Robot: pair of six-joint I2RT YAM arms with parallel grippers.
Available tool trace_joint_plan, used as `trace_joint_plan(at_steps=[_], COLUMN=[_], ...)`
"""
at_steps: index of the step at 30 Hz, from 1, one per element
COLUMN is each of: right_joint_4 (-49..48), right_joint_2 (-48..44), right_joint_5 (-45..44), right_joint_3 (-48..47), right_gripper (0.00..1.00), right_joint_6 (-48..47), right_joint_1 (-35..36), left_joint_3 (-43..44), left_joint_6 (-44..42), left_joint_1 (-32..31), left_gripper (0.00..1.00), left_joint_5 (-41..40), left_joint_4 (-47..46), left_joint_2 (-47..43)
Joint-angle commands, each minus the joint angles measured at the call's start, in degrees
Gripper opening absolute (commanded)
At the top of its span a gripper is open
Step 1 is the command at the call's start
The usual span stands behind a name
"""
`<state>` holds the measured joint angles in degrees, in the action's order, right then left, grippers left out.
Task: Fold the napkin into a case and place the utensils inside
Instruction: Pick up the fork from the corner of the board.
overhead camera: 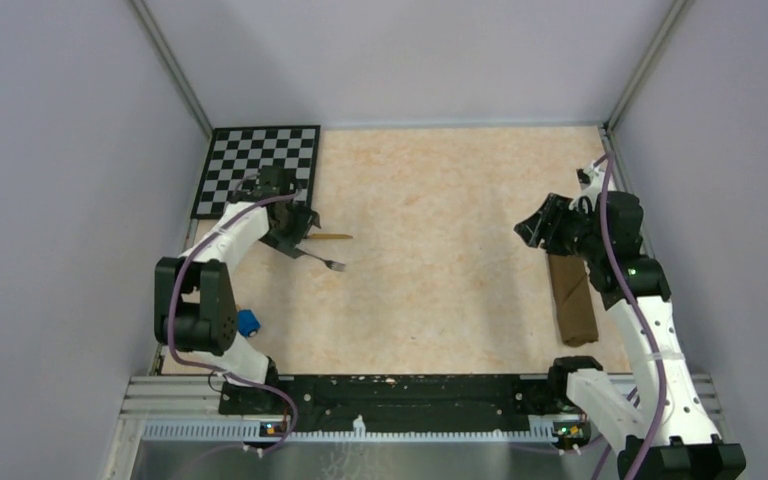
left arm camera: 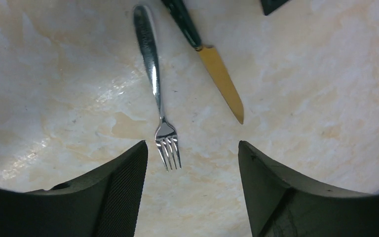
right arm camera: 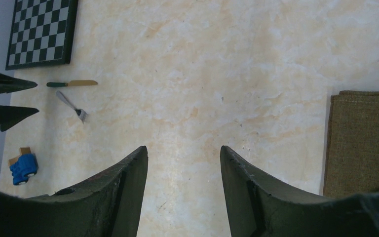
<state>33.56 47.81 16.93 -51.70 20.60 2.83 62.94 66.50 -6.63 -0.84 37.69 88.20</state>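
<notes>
**A:** Where was the case?

**B:** The case [overhead camera: 572, 300] lay flat on the right side of the table [overhead camera: 430, 190], a narrow brown strip running near to far.

**A:** And the utensils?

**B:** They were well apart from it, on the left. The knife [overhead camera: 332, 237] pointed its gold blade right. The fork [overhead camera: 325, 261] lay just near of it, at an angle. Their handles were close together and their tips fanned apart.

**A:** What about the grippers?

**B:** The left gripper [left arm camera: 192, 153] hung over both utensils with its jaws spread, gripping nothing. The right gripper [right arm camera: 183, 153] was beside the case's far end, its jaws also spread over bare table.

**A:** Was there anything else?

**B:** A checkerboard [overhead camera: 258, 165] sat in the far left corner. A blue car [overhead camera: 248, 322] sat by the left arm.
</notes>
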Motion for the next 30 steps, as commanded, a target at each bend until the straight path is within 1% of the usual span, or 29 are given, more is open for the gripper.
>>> trace_joint_plan(at_steps=[1,5,7,11,14,17,18,21,22,23,24,25,27,28,30], right_joint_4=[-0.65,-0.96,-1.17,-1.31,-1.48,-1.18,-1.12,-1.67,-1.94,-2.33,-2.69,-3.09,-3.96,-4.51,-5.81], right_joint_2=[-1.73,-1.76,-1.73,-1.82,-1.69,-1.56,-1.60,-1.93,-1.87,-1.80,-1.76,-1.65,-1.32,-0.97,0.66], right_joint_5=[0.57,0.84,1.12,1.51,1.77,2.12,2.16,2.35,2.63,2.93,3.26,3.62,4.80,5.95,8.07], right_joint_3=[-0.34,0.14,0.28,0.68,1.14,1.40,1.47,1.81,2.05,2.24,2.56,2.90,3.94,4.62,6.24], right_gripper=[0.55,0.55,0.55,0.55,0.55,0.55,0.55,0.55,0.55,0.55,0.55,0.55,0.55,0.55,0.55], right_joint_6=[-0.32,-0.26,-0.13,-0.02,-0.03,-0.03,0.01,0.37,0.54,0.70,0.95,1.01,1.47,1.62,1.37], right_joint_1=[-0.11,-0.11,-0.17,-0.11,-0.11,-0.10,-0.11,-0.11,-0.15,-0.16,-0.11,-0.11,-0.06,0.02,1.09], left_joint_3=[3.02,4.62,6.19,10.20,9.88,9.64,8.95,4.77,3.03,0.87,-1.12,-2.88,-6.31,-8.55,-13.91], left_joint_6=[10.03,12.67,12.70,13.31,14.32,14.87,15.35,17.12,17.26,17.34,17.31,17.23,17.37,17.61,20.34], left_joint_1=[0.45,0.78,1.22,1.34,1.36,1.28,1.27,1.19,1.18,1.06,0.78,0.38,-0.59,-1.34,-2.93], left_gripper=[0.72,0.74,0.73,0.70,0.66,0.42,0.36,0.33,0.28,0.19,0.14,0.12,0.11,0.11,0.10], left_joint_5=[0.41,-1.42,-0.23,0.42,0.55,0.58,0.39,-0.93,-0.64,-0.05,0.48,0.55,3.86,6.20,13.56], left_joint_4=[9.02,9.00,9.74,13.26,11.72,11.69,11.71,11.12,10.19,9.04,7.74,6.59,4.69,2.38,-3.12], left_joint_2=[4.18,7.88,10.99,17.27,19.46,20.67,20.58,19.50,18.96,18.24,17.58,16.91,15.56,14.36,11.82])
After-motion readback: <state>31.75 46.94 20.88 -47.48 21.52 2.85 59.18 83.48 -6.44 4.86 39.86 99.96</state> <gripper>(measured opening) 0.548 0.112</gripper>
